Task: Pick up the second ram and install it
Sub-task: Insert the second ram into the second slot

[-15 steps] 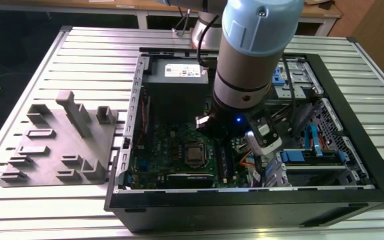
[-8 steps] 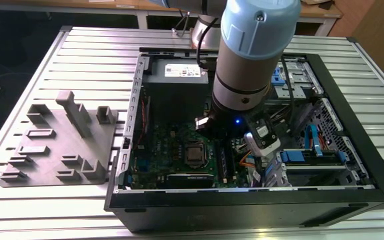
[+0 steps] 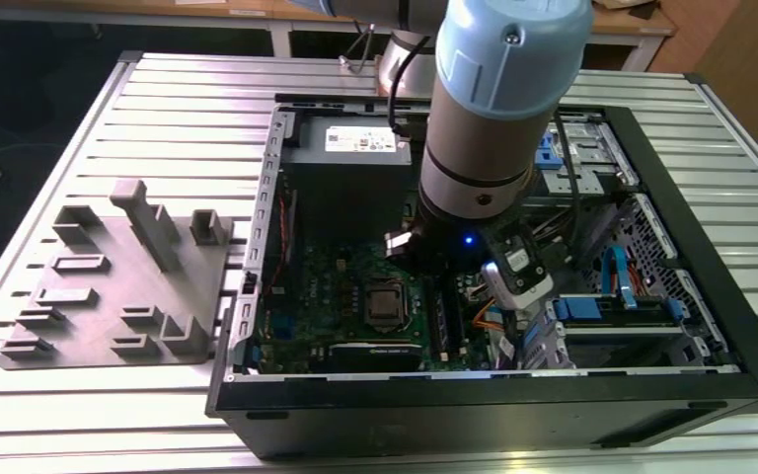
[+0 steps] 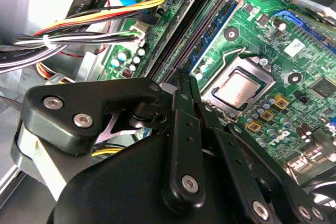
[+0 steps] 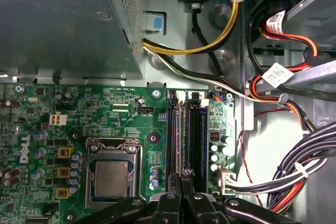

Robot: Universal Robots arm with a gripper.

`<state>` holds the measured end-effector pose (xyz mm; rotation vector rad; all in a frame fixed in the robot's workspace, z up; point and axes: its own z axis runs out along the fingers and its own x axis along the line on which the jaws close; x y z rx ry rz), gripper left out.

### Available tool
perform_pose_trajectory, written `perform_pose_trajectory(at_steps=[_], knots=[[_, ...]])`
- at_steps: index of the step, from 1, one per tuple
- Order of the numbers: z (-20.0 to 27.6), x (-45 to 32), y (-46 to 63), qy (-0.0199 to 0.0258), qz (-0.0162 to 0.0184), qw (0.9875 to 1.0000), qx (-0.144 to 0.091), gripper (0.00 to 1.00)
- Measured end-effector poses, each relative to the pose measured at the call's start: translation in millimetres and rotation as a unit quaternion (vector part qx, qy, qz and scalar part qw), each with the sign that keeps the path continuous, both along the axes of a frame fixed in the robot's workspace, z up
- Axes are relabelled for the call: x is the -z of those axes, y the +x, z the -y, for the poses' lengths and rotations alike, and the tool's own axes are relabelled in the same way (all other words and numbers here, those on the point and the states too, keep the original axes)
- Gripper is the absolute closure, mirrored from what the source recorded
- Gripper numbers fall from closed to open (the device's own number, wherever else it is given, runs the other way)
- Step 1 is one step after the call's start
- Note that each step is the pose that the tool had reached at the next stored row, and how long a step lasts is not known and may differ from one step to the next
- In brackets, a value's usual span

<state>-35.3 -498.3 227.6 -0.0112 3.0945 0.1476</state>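
**Fingers [image 4: 181, 124] closed at the memory slots [image 5: 202, 135], thin board between the tips**

1. Grip. The gripper [image 5: 181, 181] hangs low inside the open case [image 3: 485, 400], directly over the bank of slots on the green motherboard [image 5: 105, 108]. Its two fingers are drawn together to a narrow slit. In the first wrist view a thin grey edge runs out from between the tips, lengthways along one rail. I judge this to be the second ram [image 5: 181, 140], pinched by its flat faces and standing on edge. Whether it is fully seated or only resting at the mouth of the slot cannot be told.

2. Alignment. The stick lies parallel with the rails. A grip on the faces leaves the lower contact edge free to go straight down. The arm [image 3: 497, 118] reaches in from above, which the case allows because it lies with its open face up.

3. Surroundings. The processor socket [image 5: 111, 174] sits just beside the slots on one side. The bundled cables [image 5: 310, 156] lie on the other side, apart from the rails. The grey power supply [image 5: 58, 35] stands beyond the rail ends. None of these touches the gripper. A grey parts holder [image 3: 115, 286] rests on the slatted table [image 3: 90, 109] at the exterior view's left, well apart from the case.
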Motion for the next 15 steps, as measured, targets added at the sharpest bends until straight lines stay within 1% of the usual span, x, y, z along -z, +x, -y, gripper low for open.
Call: perform_pose_trajectory(at_steps=[3, 12, 15], knots=[[0.0, 0.5, 0.0, 0.0002, 0.0000, 1.0000, 0.000, 0.91], [-0.3, 6.5, -0.6, 0.0001, 0.0000, 1.0000, 0.000, 0.91], [-0.3, 6.7, -0.7, -0.0001, -0.0001, 1.0000, 0.000, 0.91]])
